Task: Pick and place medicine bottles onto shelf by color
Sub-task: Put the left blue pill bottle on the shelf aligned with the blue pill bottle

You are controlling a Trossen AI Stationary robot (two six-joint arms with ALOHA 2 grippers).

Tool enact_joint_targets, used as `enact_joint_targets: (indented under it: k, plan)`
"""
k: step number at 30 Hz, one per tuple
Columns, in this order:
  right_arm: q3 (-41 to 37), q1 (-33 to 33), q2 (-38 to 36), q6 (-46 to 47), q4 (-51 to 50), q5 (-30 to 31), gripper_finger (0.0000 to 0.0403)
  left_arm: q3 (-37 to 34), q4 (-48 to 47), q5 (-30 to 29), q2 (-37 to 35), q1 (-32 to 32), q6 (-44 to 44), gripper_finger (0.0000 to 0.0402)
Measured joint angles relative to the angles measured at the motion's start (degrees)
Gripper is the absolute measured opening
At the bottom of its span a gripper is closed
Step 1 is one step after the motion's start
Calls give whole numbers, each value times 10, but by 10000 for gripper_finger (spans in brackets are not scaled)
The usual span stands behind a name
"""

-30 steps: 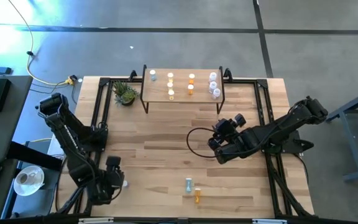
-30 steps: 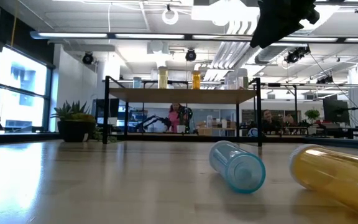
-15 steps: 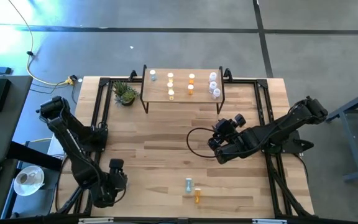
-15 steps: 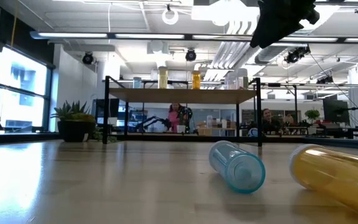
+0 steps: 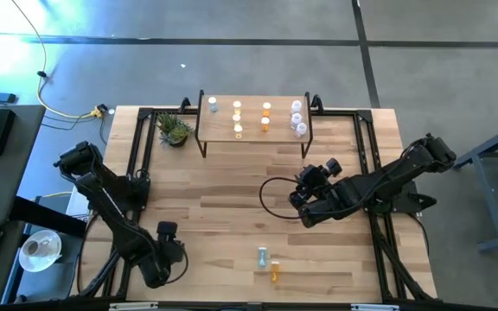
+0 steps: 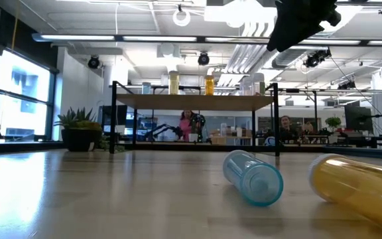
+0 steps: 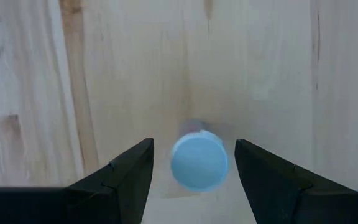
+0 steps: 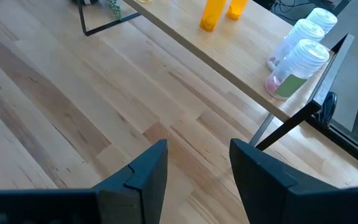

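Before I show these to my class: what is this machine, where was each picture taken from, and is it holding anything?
It is two robot arms at a wooden table. One camera looks down from above, one sits at tabletop height, and one rides on each wrist. At the far end, the shelf holds sorted bottles. A blue bottle and an orange bottle lie near the front. The left gripper hangs open over another blue bottle, its fingers either side, not gripping. The right gripper is open and empty, facing the shelf.
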Motion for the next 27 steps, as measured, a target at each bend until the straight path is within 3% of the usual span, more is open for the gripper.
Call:
enact_joint_targets:
  k: [7,21,27]
  plan:
    - [0,0,0,0,0,0,165,0,0,13,0,2,1,206]
    - [0,0,0,7,2,-19,165,0,2,17,0,2,5,121]
    - [0,0,0,7,6,-19,165,0,5,11,0,2,13,108]
